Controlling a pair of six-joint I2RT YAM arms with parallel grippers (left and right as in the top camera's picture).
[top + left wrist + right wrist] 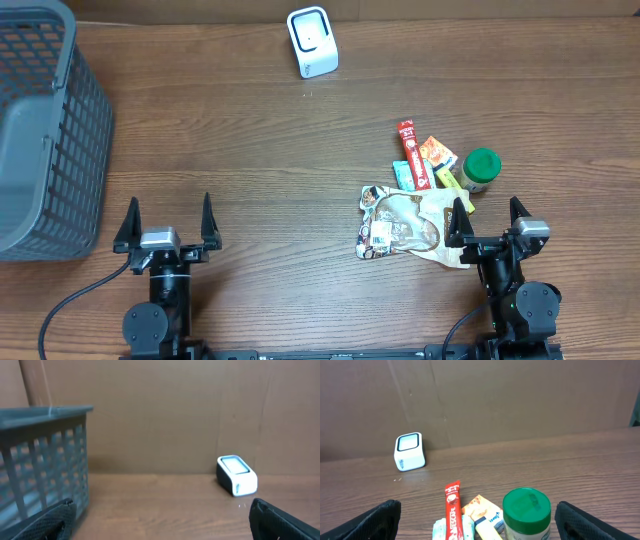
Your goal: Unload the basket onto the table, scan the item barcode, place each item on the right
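Note:
A white barcode scanner (pixel 312 42) stands at the far middle of the table; both wrist views show it (pixel 236 475) (pixel 410 451). A pile of items lies at the right: a red coffee stick (pixel 408 150) (pixel 452 510), an orange packet (pixel 436 152) (pixel 482 510), a green-lidded jar (pixel 481 170) (pixel 526 510) and a large snack bag (pixel 405 222). No barcode can be made out. My right gripper (pixel 487 208) (pixel 482 527) is open at the near side of the pile, holding nothing. At the near left my left gripper (pixel 170 208) (pixel 162 525) is open over bare wood.
A grey plastic basket (pixel 40 130) (pixel 45 460) fills the far left corner. A brown wall rises behind the table. A black cable (pixel 75 300) runs from the left arm's base.

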